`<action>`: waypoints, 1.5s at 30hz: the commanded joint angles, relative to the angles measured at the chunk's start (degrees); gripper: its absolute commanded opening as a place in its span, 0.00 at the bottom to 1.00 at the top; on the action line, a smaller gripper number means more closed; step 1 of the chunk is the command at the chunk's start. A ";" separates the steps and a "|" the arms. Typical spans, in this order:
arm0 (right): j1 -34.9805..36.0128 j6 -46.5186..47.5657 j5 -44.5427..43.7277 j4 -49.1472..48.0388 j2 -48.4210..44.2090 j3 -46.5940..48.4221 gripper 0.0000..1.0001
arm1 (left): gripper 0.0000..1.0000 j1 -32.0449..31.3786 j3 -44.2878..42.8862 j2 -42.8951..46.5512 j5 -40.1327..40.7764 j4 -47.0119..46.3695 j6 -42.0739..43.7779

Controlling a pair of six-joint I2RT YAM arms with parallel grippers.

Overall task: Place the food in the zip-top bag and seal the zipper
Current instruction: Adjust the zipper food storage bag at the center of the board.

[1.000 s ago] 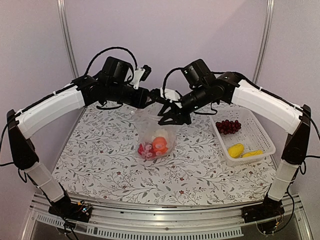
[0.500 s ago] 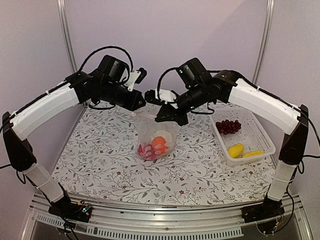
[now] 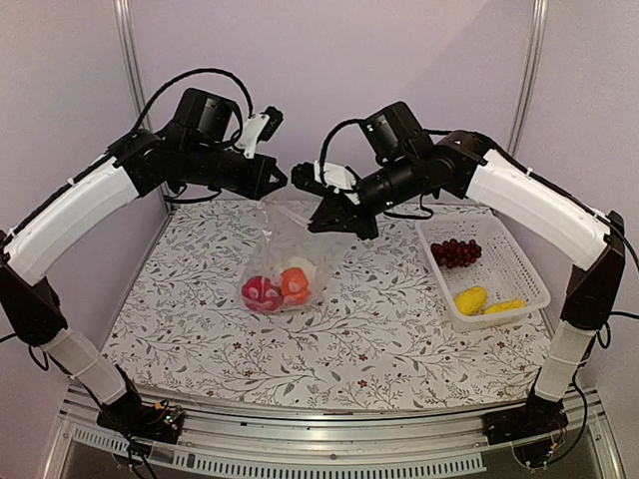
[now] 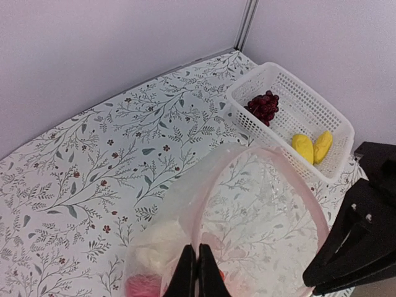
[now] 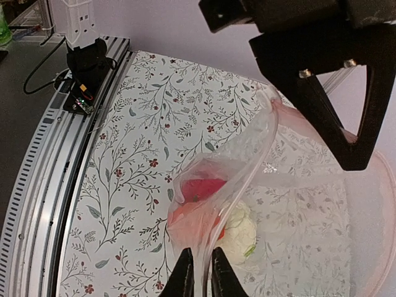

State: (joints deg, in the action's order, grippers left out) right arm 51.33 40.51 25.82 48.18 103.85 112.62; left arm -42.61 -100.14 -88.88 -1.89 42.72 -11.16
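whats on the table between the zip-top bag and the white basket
Nothing. The top external view shows only bare floral table between the zip-top bag and the white basket; the left wrist view agrees.

Top external: fixed, high behind the arm bases, facing forward and down; distant, whole surface [image 3: 200, 329] in frame.
Left wrist: close, downward past left fingers [image 4: 185, 278], toward basket [image 4: 307, 99] and far corner.
Right wrist: close, downward past right fingers [image 5: 182, 278], toward near rail [image 5: 49, 161].
Common to all three: zip-top bag [image 3: 290, 249], surface.
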 commanded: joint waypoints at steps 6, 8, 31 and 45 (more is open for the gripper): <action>-0.24 -3.70 1.59 -0.11 -1.89 1.20 0.41 | 0.00 0.82 3.86 0.48 1.71 -0.89 1.06; -1.08 -4.55 3.09 0.49 -2.90 1.12 0.44 | 0.00 0.85 4.25 0.59 1.72 -0.46 1.23; -27.18 -11.11 10.24 0.03 -21.16 -24.30 0.48 | 0.20 1.60 1.64 -5.15 8.38 5.47 9.42; -38.28 -13.69 10.17 0.26 -23.99 -36.48 0.48 | 0.00 1.69 -8.24 -11.47 5.59 7.41 14.42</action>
State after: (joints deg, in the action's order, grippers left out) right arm 16.27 28.38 36.05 48.38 78.78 77.89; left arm -41.63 -104.77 -98.48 5.98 48.88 1.19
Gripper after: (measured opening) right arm 0.484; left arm 0.015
